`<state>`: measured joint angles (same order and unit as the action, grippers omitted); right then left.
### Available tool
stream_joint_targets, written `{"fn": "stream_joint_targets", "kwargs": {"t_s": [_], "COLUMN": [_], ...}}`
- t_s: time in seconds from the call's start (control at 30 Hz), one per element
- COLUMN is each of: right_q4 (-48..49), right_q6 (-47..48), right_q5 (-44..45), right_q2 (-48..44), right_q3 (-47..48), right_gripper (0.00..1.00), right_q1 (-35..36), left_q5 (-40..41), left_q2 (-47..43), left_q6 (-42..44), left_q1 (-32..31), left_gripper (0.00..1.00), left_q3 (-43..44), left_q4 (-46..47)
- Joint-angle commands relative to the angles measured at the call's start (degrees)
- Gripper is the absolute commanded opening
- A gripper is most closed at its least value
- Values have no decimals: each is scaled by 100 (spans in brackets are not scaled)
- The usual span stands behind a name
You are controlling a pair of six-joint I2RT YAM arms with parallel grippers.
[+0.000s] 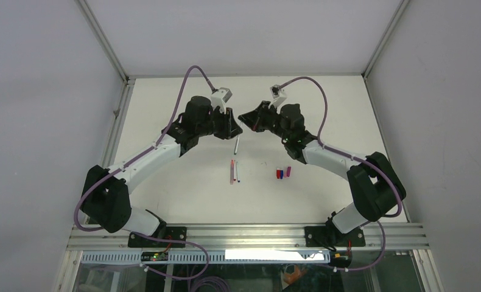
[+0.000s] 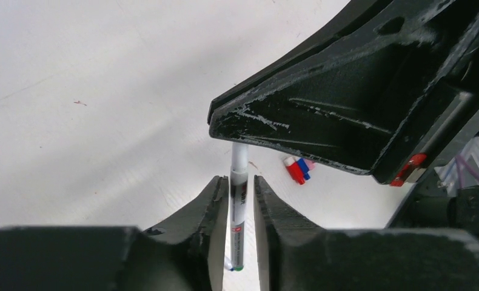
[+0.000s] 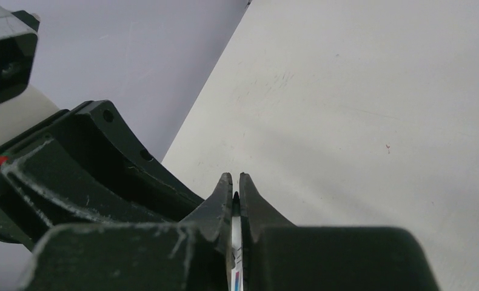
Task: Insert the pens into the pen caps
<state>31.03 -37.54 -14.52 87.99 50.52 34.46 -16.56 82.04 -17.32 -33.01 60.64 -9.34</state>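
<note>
Pens first: three loose pens [image 1: 232, 172] lie side by side on the surface [image 1: 183, 182] nearest me, with the pen caps [image 1: 283, 173] clustered to their right. Farther out, my left fingers [image 2: 216, 206] are loosely around the held pen [image 2: 238, 182], which is raised off the surface. My right fingers [image 3: 252, 203] are pinched on a white barrel [image 3: 236, 233], probably that same pen. I'd release neither side until the other grip is firm, and leave the tip exposed for capping.

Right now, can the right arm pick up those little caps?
Probably not yet. The right gripper is already shut on a pen, so it has no free grip. The caps lie uncovered, though.
</note>
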Motion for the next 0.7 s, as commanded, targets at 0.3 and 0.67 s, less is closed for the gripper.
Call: {"fn": "stream_joint_targets", "kwargs": {"t_s": [0.3,0.67], "right_q4": [276,404], "right_q6": [-93,-192], "right_q5": [56,-2], "right_q2": [-77,-138], "right_q3": [169,119], "right_gripper": [0,0], "right_q1": [-197,-250], "left_q5": [-140,-622], "left_q2": [166,621], "left_q6": [-66,-365], "left_q1": [-12,-14], "left_gripper": [55,50], "left_q3": [-113,-212], "left_q4": [243,761]}}
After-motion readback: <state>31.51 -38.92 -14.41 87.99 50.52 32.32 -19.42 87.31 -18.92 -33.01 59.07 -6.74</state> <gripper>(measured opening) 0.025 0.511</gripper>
